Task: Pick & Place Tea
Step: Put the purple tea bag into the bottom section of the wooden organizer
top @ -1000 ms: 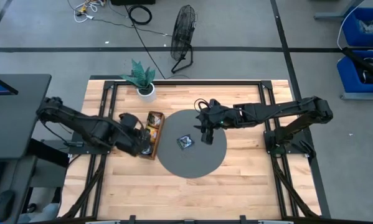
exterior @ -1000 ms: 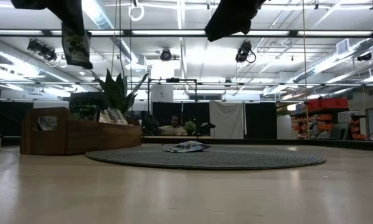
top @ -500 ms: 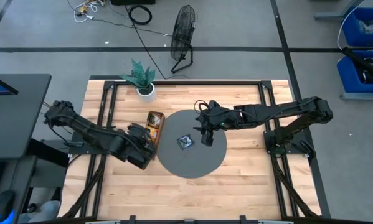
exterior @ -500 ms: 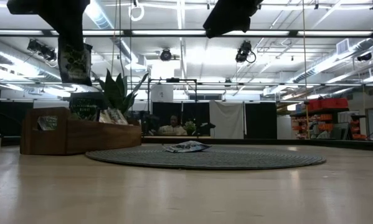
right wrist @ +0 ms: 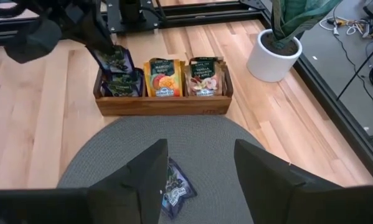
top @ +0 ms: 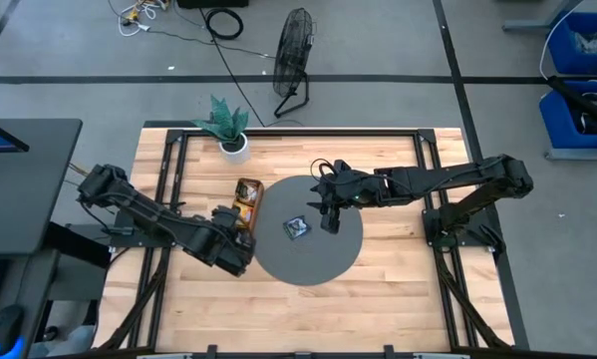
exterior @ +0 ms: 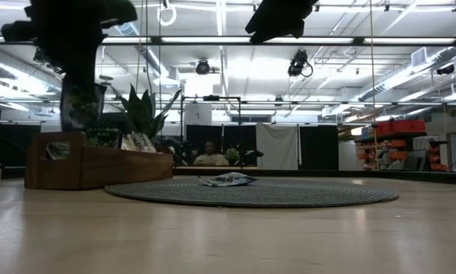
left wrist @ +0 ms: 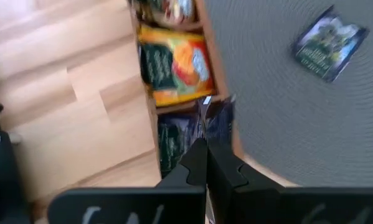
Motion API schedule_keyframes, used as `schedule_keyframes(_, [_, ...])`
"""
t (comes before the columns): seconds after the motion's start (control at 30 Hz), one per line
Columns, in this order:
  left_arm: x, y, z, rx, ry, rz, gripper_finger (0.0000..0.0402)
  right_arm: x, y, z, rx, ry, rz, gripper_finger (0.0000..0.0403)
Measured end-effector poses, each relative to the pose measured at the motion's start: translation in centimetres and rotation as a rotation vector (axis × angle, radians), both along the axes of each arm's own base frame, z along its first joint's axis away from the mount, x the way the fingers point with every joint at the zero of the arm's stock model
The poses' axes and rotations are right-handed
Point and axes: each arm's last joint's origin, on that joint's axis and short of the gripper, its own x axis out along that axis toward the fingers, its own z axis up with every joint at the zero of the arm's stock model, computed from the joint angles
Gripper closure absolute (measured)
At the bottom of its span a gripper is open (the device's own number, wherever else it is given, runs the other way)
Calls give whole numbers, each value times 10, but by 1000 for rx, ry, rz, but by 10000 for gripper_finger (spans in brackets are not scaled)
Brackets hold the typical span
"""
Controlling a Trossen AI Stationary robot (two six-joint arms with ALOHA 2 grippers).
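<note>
Your left gripper [left wrist: 206,163] is pinched tight on a dark blue-black tea sachet [left wrist: 216,118], which hangs from the fingertips in the air, just above the near end of the wooden tray [right wrist: 161,102]. In the low view that sachet [exterior: 81,105] dangles clear of the tray's top edge; its printing is too blurred to read.

Directly under it, you have three upright groups in the tray: dark sachets [right wrist: 121,84] nearest the gripper, yellow-orange ones [right wrist: 163,78] next, pale tan ones [right wrist: 204,76] farthest. Their labels show lettering, and some is legible.

One more dark sachet [top: 297,228] lies flat on the round grey woven mat [top: 318,264], well off to the side of your left gripper.

Your right gripper [right wrist: 195,180] hovers over that mat, fingers partly open, holding nothing, the flat sachet just below and ahead.
</note>
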Motion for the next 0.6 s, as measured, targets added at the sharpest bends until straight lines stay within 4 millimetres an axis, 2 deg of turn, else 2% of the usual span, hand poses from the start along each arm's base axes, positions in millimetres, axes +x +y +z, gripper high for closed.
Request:
schedule_keyframes(0.2, [-4,1,-14,-18,17,7,400,0,0,0,0,0,0,211])
schedule_keyframes(0.4, [2,-3,-32,-80,-69,-19,400,0,0,0,0,-2,0,211])
schedule_keyframes(0.6, [0,-1,-45,-98,-96,22,400,0,0,0,0,-5,0,211])
